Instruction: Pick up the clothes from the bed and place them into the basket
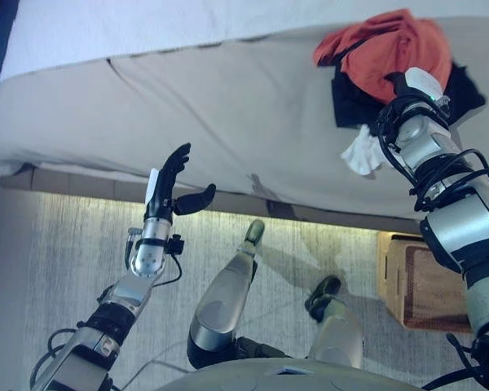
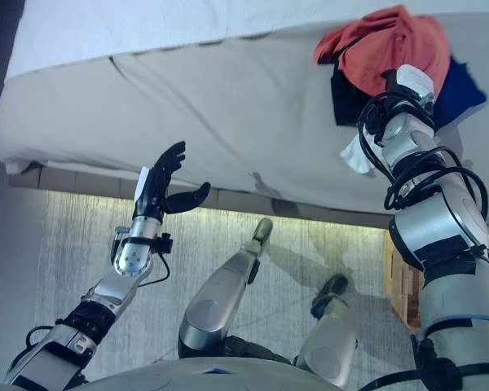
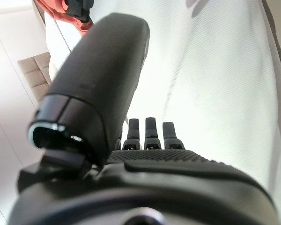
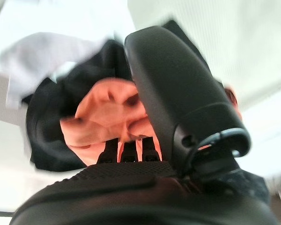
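Clothes are lying in a heap at the far right of the bed: an orange garment is sitting on top, a black garment is spreading beneath it, a dark blue piece is showing at the heap's right edge, and a white cloth is hanging just off the near side of the pile. The bed's grey-beige cover is running across the whole far half of the scene, with a white sheet lying along its far edge.

Right hand is reaching into the heap from the near side; in the right wrist view its fingers are pointing at folds of the orange garment while the thumb is standing above the cloth. Whether the fingers are actually closing on the fabric cannot be told.

Left hand is hovering at the near left, in front of the mattress edge and above the grey carpet, touching nothing. Its fingers are extending straight and held side by side, thumb sticking out to the right.

Wooden basket is standing on the floor at the near right, just beside the bed's edge and below the right arm.
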